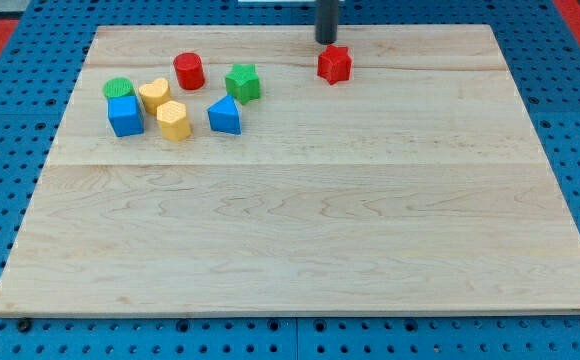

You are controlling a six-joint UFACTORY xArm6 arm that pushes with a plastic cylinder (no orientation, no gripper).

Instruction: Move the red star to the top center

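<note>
The red star [335,64] lies on the wooden board [300,220] near the view's top, a little right of centre. My tip [326,41] is at the end of the dark rod, just above and slightly left of the red star, very close to it or touching it.
A cluster of blocks sits at the view's upper left: a red cylinder [189,71], a green star [242,83], a green cylinder [118,89], a yellow heart [154,95], a blue cube [125,116], a yellow block [173,121] and a blue triangular block [225,116].
</note>
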